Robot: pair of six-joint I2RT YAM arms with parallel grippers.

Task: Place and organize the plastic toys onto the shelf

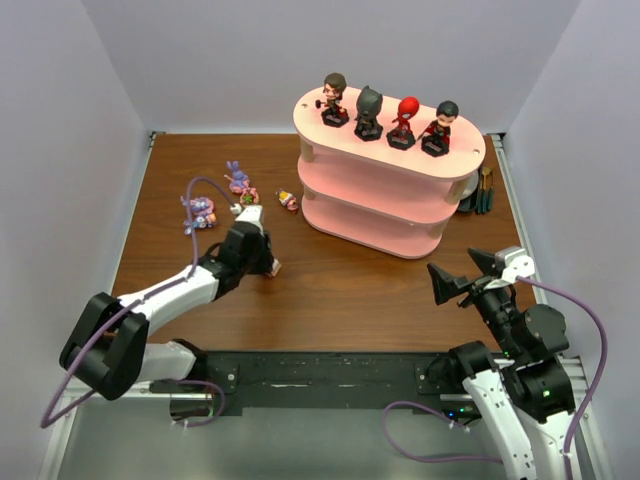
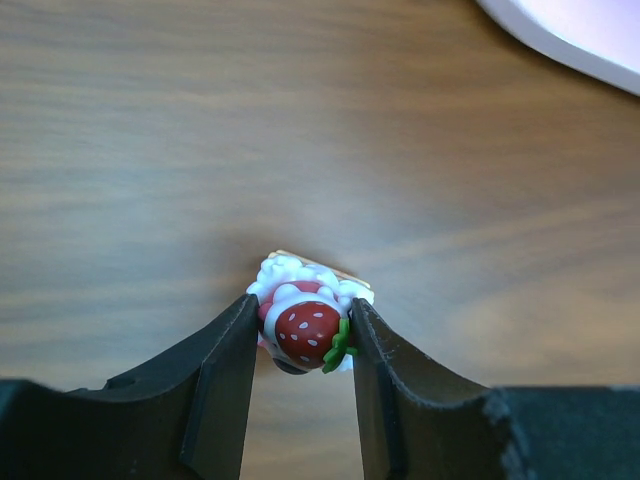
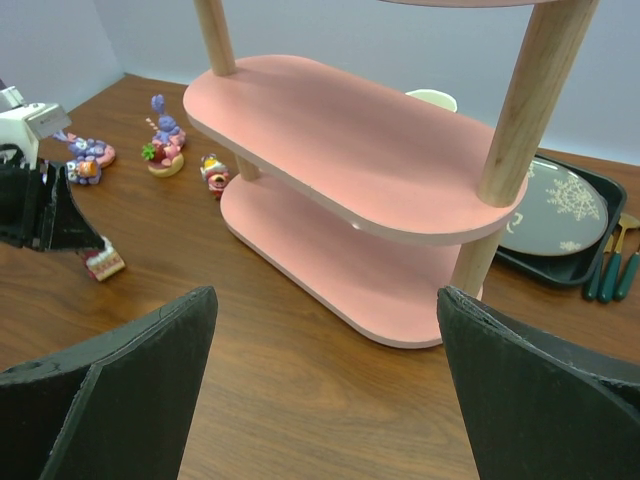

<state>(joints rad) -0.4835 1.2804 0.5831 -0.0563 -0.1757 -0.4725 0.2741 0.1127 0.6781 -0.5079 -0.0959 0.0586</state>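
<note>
Left hand (image 2: 302,312) pinching strawberry toy (image 2: 306,335), right hand (image 3: 325,295) wide open, empty, facing shelf (image 3: 350,130)

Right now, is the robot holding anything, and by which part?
The left end effector pinches the strawberry toy by its two sides. The right end effector is open, holding nothing.

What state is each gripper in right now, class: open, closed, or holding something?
Left gripper: closed on the strawberry toy.
Right gripper: open, holding nothing.
</note>
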